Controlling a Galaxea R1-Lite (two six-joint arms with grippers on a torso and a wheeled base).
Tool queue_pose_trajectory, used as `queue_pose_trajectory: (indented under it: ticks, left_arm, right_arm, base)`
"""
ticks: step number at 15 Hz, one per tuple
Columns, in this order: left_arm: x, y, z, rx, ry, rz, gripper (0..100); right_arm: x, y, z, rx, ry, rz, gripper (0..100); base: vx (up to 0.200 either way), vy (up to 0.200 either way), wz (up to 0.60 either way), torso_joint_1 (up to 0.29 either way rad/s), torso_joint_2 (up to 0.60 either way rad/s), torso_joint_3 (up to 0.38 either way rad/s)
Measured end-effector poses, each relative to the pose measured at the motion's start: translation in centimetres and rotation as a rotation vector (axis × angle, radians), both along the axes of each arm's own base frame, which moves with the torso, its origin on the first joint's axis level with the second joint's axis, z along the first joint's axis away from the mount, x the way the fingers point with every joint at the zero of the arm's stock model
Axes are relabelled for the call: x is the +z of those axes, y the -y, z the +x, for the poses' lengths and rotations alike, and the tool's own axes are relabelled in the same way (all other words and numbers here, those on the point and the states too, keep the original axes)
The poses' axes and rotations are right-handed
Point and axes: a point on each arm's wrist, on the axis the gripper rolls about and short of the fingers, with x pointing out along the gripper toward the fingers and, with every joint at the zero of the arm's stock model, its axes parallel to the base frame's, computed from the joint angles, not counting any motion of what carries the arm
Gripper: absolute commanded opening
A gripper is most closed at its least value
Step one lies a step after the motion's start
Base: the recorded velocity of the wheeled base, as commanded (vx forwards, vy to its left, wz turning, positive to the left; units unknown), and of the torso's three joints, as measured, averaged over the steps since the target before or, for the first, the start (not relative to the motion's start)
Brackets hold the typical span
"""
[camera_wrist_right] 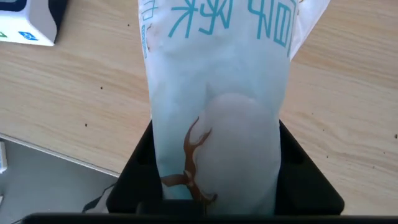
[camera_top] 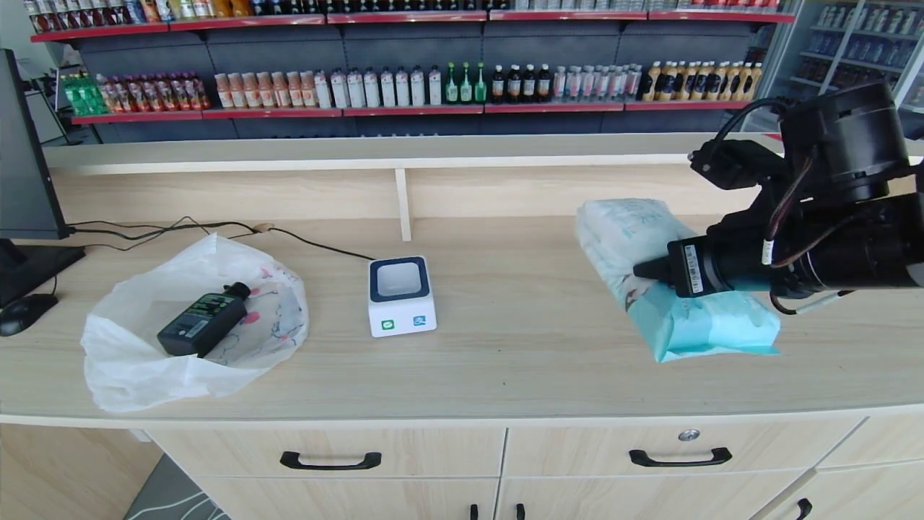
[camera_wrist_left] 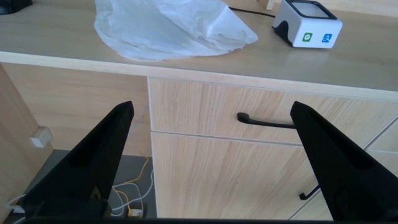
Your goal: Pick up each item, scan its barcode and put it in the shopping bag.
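Observation:
A white and teal tissue pack [camera_top: 635, 245] is at the right of the wooden counter [camera_top: 520, 361]. My right gripper [camera_top: 650, 271] is shut on its middle; in the right wrist view the pack [camera_wrist_right: 217, 93] sits squeezed between both fingers [camera_wrist_right: 140, 168]. A white barcode scanner [camera_top: 401, 295] stands mid-counter. At the left lies a white plastic shopping bag [camera_top: 144, 368] with a black item [camera_top: 202, 321] on it. My left gripper [camera_wrist_left: 211, 109] hangs open and empty below the counter edge, in front of the drawers, with the bag [camera_wrist_left: 168, 28] and scanner [camera_wrist_left: 308, 23] above it.
A monitor [camera_top: 22, 159] and a mouse [camera_top: 22, 313] stand at the far left, with cables [camera_top: 180, 227] running to the scanner. A raised ledge [camera_top: 404, 162] backs the counter. Drawer handles [camera_top: 330, 460] are below. Bottle shelves [camera_top: 404, 87] fill the background.

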Motion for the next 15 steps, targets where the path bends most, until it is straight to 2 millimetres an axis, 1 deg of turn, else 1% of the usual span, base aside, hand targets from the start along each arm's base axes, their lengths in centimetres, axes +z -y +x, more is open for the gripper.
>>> queue_pose_trajectory:
  ticks: [1,4,6,7,9,10,13,15]
  left_arm:
    - [0.0,0.0,0.0,0.0,0.0,0.0,100]
    - [0.0,0.0,0.0,0.001,-0.001,0.0,100]
    - [0.0,0.0,0.0,0.001,0.0,0.0,100]
    - [0.0,0.0,0.0,0.0,0.0,0.0,100]
    - [0.0,0.0,0.0,0.0,0.0,0.0,100]
    - [0.0,0.0,0.0,0.0,0.0,0.0,100]
    - [0.0,0.0,0.0,0.0,-0.001,0.0,100]
    - [0.0,0.0,0.0,0.0,-0.001,0.0,100]
  right_arm:
    - [0.1,0.0,-1.5,0.021,0.004,0.001,0]
    - [-0.7,-0.1,-5.5,0.092,0.005,-0.001,0]
    - [-0.8,0.4,-7.2,0.109,0.051,0.025,0]
    - [-0.7,0.7,-7.9,0.099,0.074,0.072,0]
    - [-0.6,0.9,-9.1,0.073,0.061,0.168,0]
    - [-0.5,1.0,-9.7,0.048,0.032,0.259,0]
    - [0.2,1.4,-11.6,0.117,-0.085,0.529,0]
    - [0.5,1.7,-12.6,0.115,-0.143,0.697,0]
  base:
    - [0.0,0.0,0.0,0.0,0.0,0.0]
    - [0.0,0.0,0.0,0.0,0.0,0.0]
    - [0.0,0.0,0.0,0.0,0.0,0.0]
    - [0.0,0.0,0.0,0.0,0.0,0.0]
    - [0.0,0.0,0.0,0.0,0.0,0.0]
    - [0.0,0.0,0.0,0.0,0.0,0.0]
    - [0.0,0.0,0.0,0.0,0.0,0.0]
    - [0.0,0.0,0.0,0.0,0.0,0.0]
